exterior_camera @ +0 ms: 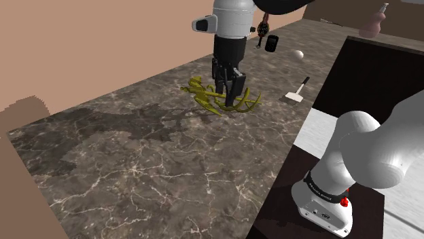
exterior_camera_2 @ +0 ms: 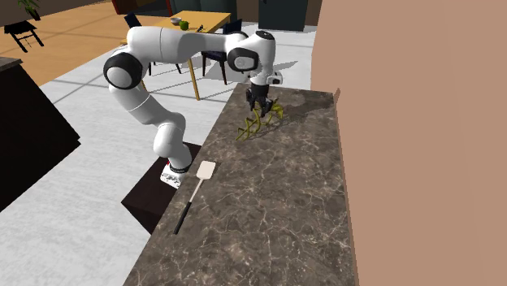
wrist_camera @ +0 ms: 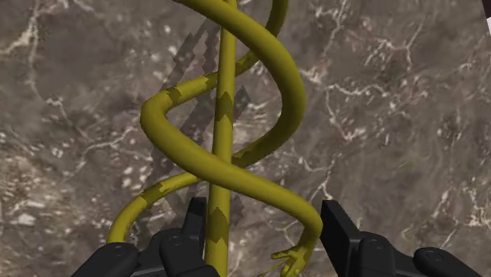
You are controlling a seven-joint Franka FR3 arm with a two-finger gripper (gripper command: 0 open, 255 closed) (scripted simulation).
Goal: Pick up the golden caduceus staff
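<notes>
The golden caduceus staff (exterior_camera: pixel 219 100) lies on the dark marbled counter (exterior_camera: pixel 136 163), a straight rod with snakes coiled round it. My black gripper (exterior_camera: pixel 228 92) points straight down onto its middle. In the wrist view the rod (wrist_camera: pixel 223 118) runs away from the gripper (wrist_camera: pixel 263 236). The left finger (wrist_camera: pixel 193 224) lies against the rod and the right finger (wrist_camera: pixel 340 228) against the outer coil, so the fingers clasp the staff. The second exterior view shows the staff (exterior_camera_2: pixel 253 124) under the gripper (exterior_camera_2: pixel 262 109) near the counter's far end.
A white spatula (exterior_camera: pixel 297 92) lies by the counter's edge near the stand. A white ball (exterior_camera: pixel 297 53) and small dark objects (exterior_camera: pixel 271 43) sit at the far end. A tan wall (exterior_camera: pixel 81 47) runs along the counter's back.
</notes>
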